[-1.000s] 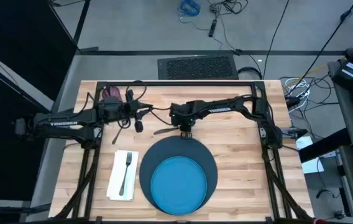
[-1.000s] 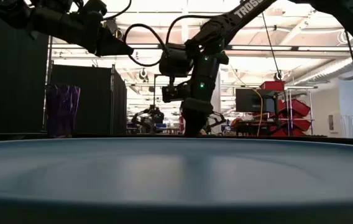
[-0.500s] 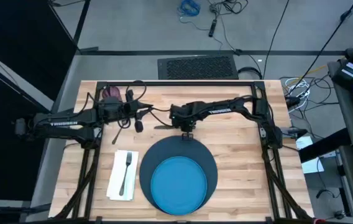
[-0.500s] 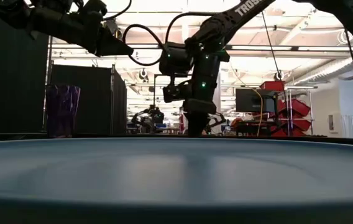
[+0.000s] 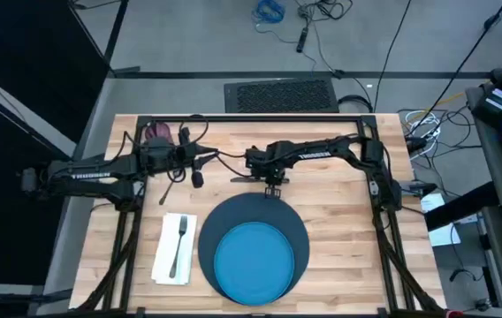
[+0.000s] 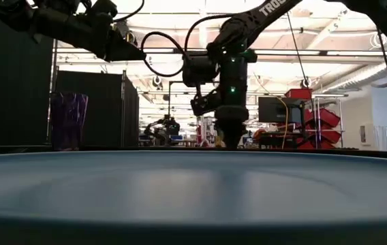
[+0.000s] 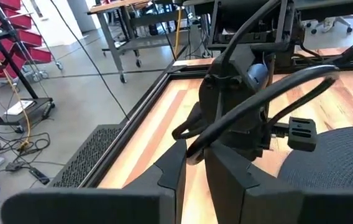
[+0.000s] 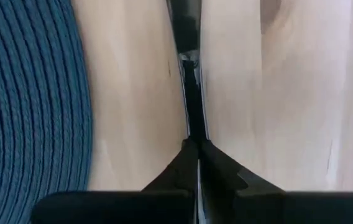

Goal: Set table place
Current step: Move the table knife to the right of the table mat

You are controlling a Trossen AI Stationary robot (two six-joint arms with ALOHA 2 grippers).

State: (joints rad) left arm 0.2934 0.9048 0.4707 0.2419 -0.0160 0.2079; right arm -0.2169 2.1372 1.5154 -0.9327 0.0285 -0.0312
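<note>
A: What has changed since a second ago?

B: In the high view the right gripper (image 5: 273, 184) has slid a little toward the right of the frame, above the upper rim of the dark blue mat (image 5: 297, 221). The knife (image 5: 249, 178) it carries has gone along and now pokes out leftward from the wrist, higher than before. The low view shows the same shift to the right.

A: Is it clenched on that knife?

B: Yes. In the right wrist view its fingers (image 8: 186, 163) are pressed together on the thin metal blade (image 8: 190, 93), over bare wood of the table (image 8: 276, 93) just beside the mat's woven edge (image 8: 33, 93).

A: And the left arm?

B: Unmoved at the left centre of the high view; the left gripper (image 5: 193, 166) holds nothing, its fingers (image 7: 226, 168) nearly together.

A: The rest of the place?

B: The bright blue plate (image 5: 253, 258) sits on the mat at lower centre. The fork (image 5: 178, 243) lies on the white napkin (image 5: 164, 256) left of it. The purple cup (image 5: 157, 132) stands in the upper left of the table.
</note>
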